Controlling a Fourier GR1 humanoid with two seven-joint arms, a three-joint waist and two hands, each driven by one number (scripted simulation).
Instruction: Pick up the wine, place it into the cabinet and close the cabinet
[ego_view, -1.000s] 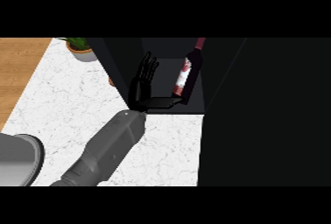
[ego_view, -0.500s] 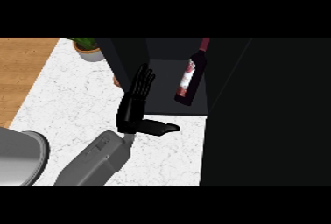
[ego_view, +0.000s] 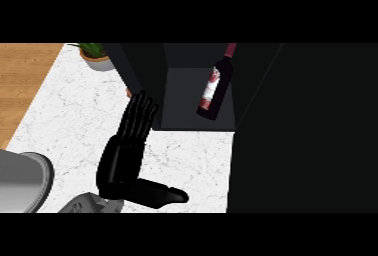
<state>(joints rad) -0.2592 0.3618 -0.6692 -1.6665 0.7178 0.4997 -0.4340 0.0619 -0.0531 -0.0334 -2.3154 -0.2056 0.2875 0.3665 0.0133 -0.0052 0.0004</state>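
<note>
The wine bottle (ego_view: 212, 92), dark with a red and white label, stands inside the open dark cabinet (ego_view: 181, 107) on its floor, with nothing holding it. My left hand (ego_view: 122, 155) lies over the white counter, left of and nearer than the cabinet opening. It is open: the fingers (ego_view: 140, 110) point straight away from me and the thumb sticks out to the right. The fingertips end close beside the lower edge of the cabinet's left side wall, and I cannot tell whether they touch it. The right hand is out of view.
A small potted plant (ego_view: 94, 55) stands at the back left beside the cabinet's left side wall. A grey rounded object (ego_view: 22, 180) sits at the lower left edge. The marble counter (ego_view: 66, 115) ends at the left at a wooden floor (ego_view: 22, 75). The cabinet's open dark door fills the right side.
My left hand has drawn back from beside the bottle, moving nearer and to the left, out of the cabinet opening. The bottle has stayed inside the cabinet. The view has shifted a little.
</note>
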